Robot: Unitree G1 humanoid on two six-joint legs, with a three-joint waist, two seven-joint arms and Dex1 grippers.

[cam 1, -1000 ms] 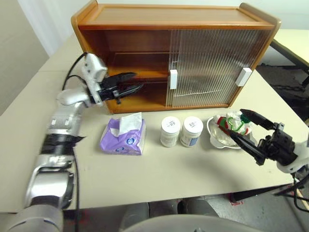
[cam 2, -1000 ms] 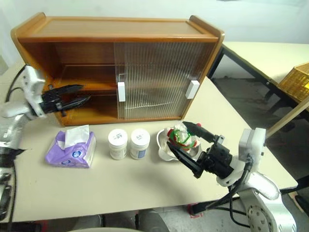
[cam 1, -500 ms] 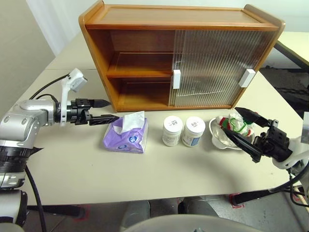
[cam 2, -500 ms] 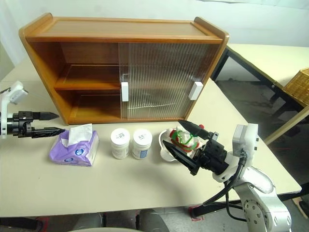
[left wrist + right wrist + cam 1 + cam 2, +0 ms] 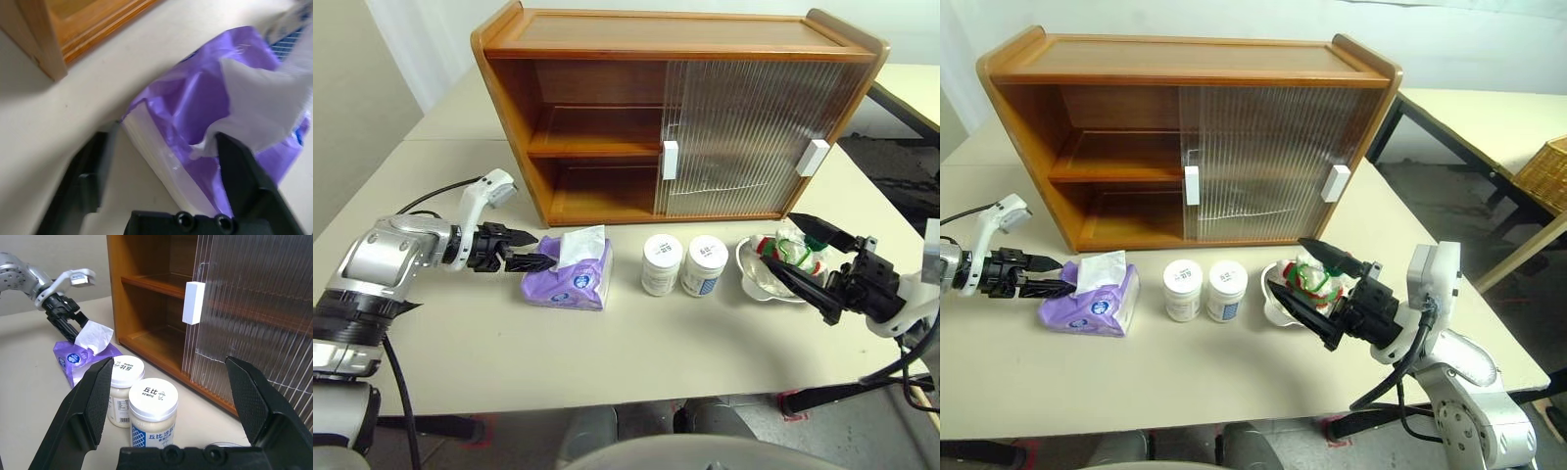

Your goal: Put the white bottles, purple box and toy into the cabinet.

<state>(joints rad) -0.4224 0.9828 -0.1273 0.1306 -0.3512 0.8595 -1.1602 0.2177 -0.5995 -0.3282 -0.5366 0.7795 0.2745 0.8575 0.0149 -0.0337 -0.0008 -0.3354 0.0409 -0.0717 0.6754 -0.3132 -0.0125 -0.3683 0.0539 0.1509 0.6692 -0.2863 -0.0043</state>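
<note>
Left wrist view put the purple box straight ahead of my left gripper, its near end lying between my two black fingers, one finger on the table just outside the pack's corner and the other up by the white tissue. My jaws were spread wider than that end and had not closed on it; I could not tell whether either finger was touching the wrapper. From the head camera, the pack lay on the table in front of the cabinet, with its long axis running roughly sideways toward the white bottles, and my left gripper came at it end-on from my left. I judged that arm plainly the nearer one for this pick, and the open left half of the cabinet stood just behind the pack.

My right gripper hung with its fingers spread wide, flanking the toy in its silver dish without gripping it. The two bottles stood side by side, between the pack and the dish.

As for writing, the bottle lids carried Chinese characters with "KEWPIE" beneath them. The pack bore a dark-blue round logo that I could not read.
</note>
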